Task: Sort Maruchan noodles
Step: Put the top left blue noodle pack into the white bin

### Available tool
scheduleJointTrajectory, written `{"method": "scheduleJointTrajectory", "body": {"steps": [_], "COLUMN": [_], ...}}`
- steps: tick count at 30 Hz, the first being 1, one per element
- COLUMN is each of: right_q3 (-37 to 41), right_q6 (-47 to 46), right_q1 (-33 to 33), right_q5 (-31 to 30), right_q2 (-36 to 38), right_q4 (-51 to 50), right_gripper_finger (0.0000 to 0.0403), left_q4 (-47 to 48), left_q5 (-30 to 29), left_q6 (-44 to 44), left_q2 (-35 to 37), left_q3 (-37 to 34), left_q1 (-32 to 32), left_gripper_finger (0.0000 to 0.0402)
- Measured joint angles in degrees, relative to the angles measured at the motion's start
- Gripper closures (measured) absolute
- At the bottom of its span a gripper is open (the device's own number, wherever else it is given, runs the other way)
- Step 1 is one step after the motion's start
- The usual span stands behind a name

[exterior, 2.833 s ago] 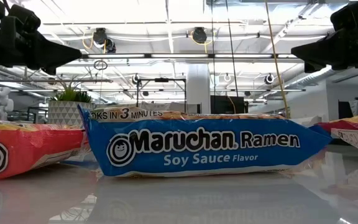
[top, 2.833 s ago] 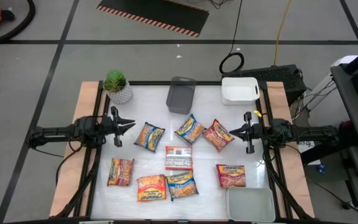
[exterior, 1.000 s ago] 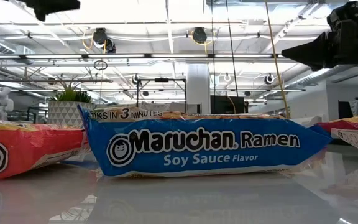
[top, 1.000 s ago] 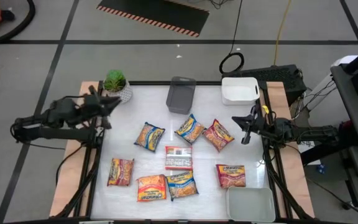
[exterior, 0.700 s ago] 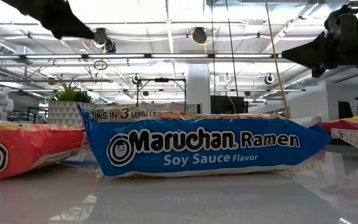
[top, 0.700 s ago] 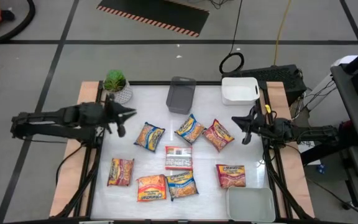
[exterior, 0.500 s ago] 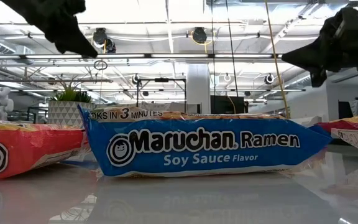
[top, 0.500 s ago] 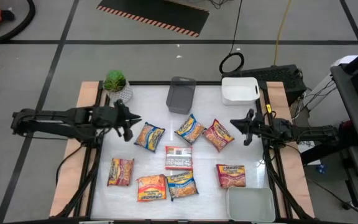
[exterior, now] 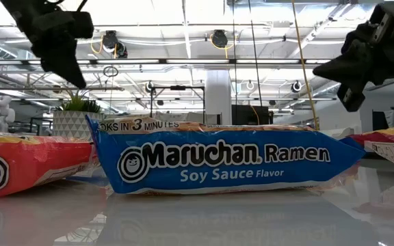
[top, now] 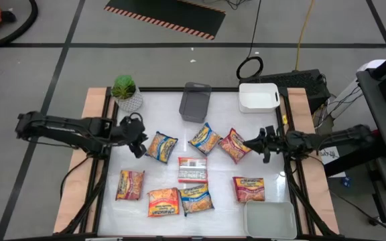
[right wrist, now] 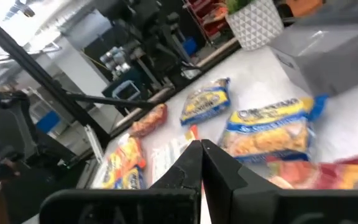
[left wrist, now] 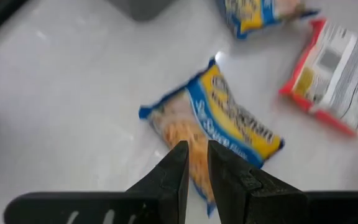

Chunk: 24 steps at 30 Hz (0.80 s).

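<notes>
The sorting appears not to have started: all eight Maruchan packets lie loose on the desk (top: 159, 114), and none is in a tray. A blue-and-yellow packet (top: 161, 146) lies toward the left, another blue-and-yellow one (top: 205, 138) is at the middle, a red-and-yellow packet (top: 235, 145) is to its right, and the white-and-red packet (top: 193, 169) lies at the centre. Along the near side are a red-and-yellow packet, an orange one (top: 163, 202) touching a third blue packet (top: 195, 198), and another red-and-yellow packet (top: 248, 189) farther right. The containers show nothing inside: the grey tray (top: 195, 102) and the white tray (top: 258, 97) stand at the far edge, and a pale tray (top: 269, 219) sits at the near right corner; a potted plant (top: 125, 92) stands at the far left corner. The left claw (top: 139, 142) hovers just beside the left blue-and-yellow packet; its wrist view shows the fingers (left wrist: 174, 171) nearly together, with only a narrow slit between them, holding nothing, above that packet (left wrist: 216, 134). The right claw (top: 264, 144) hangs near the red-and-yellow packet, fully closed and empty. Every packet is left to move, and the left claw would need to spread wider before it can take one.
</notes>
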State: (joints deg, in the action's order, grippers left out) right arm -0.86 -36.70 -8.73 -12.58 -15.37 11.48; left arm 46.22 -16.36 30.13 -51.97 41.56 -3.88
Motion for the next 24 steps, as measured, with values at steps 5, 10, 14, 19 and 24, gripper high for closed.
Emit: {"method": "scheduleJointTrajectory", "body": {"steps": [5,10,14,19,24], "right_q3": [-1.70,-5.59,-8.08,-10.10,-10.45], "right_q6": [3.73,6.23,6.35,6.35,6.35], "right_q1": [-2.85,-4.36,-4.96,-5.00,-5.00], "right_q5": [-1.20,-1.85,-3.96,-3.93,-3.88], "right_q2": [-5.89,-11.41,-15.64,-19.38,-21.93], "right_q4": [9.37,11.32,11.14,11.20,13.91], "right_gripper_finger": [0.0403,0.0403,0.0403,0.0403,0.0403], "left_q4": [3.21,3.95,3.63,3.83,3.69], "left_q5": [1.52,3.27,3.83,5.74,5.92], "left_q6": [2.23,4.32,4.60,5.61,5.64], "left_q2": [-2.39,-5.23,-8.97,-14.23,-19.12], "left_q3": [0.00,0.00,-0.54,-0.98,-0.98], "left_q1": [-1.49,-1.51,-1.64,-1.62,-1.62], "left_gripper_finger": [0.0336,0.0306,0.0245,0.0169,0.0125]}}
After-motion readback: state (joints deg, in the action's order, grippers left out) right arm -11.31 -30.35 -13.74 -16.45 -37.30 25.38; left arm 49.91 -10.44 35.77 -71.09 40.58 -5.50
